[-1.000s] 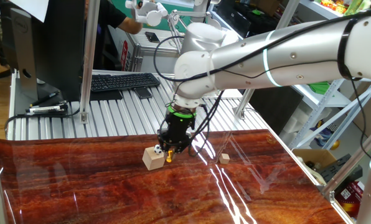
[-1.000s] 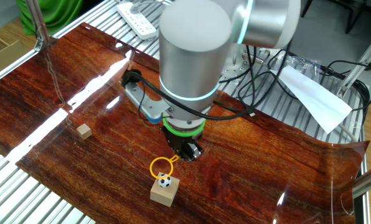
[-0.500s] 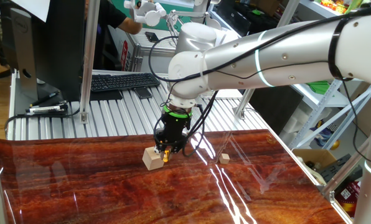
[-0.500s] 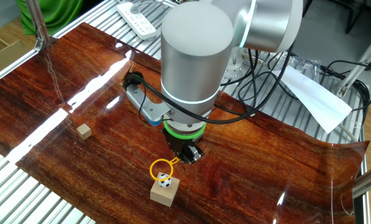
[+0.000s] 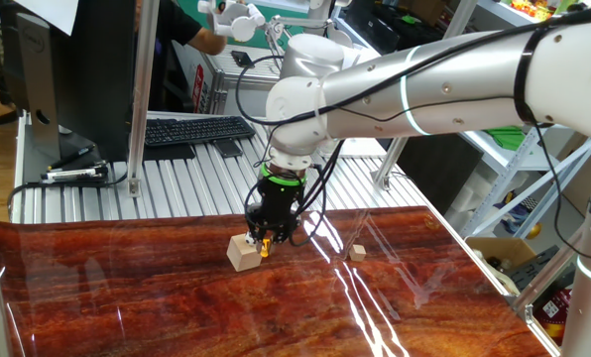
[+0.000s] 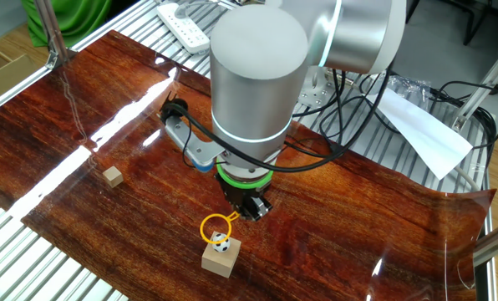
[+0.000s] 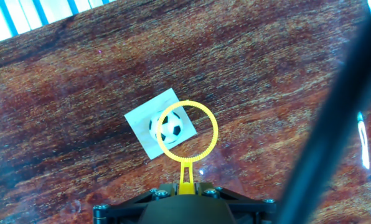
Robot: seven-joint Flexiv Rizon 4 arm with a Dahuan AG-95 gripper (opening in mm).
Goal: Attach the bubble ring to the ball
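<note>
The bubble ring [image 7: 187, 131] is a thin yellow loop with a short handle [image 7: 186, 175], and my gripper [image 7: 185, 186] is shut on that handle. The loop hovers over the ball [image 7: 172, 129], a tiny white ball with black patches on top of a light wooden cube [image 7: 147, 127]. In the hand view the ball lies partly inside the loop, at its left side. In the other fixed view the ring [image 6: 216, 229] sits just above the ball [image 6: 221, 244] and cube [image 6: 220, 258], below my gripper [image 6: 247, 209]. In one fixed view my gripper [image 5: 270, 234] partly covers the ball; the cube [image 5: 241, 253] shows.
A small plain tan cube [image 6: 111, 176] lies apart on the wooden tabletop [image 6: 82, 142], also seen as the tan cube [image 5: 357, 253]. A keyboard [image 5: 191, 130] sits on the metal slats behind. A white power strip [image 6: 182, 23] and loose cables [image 6: 358, 84] lie beyond the table edge.
My gripper has hardly moved with the ring in it, and the loop still sits over the ball. Ball and cubes have not moved.
</note>
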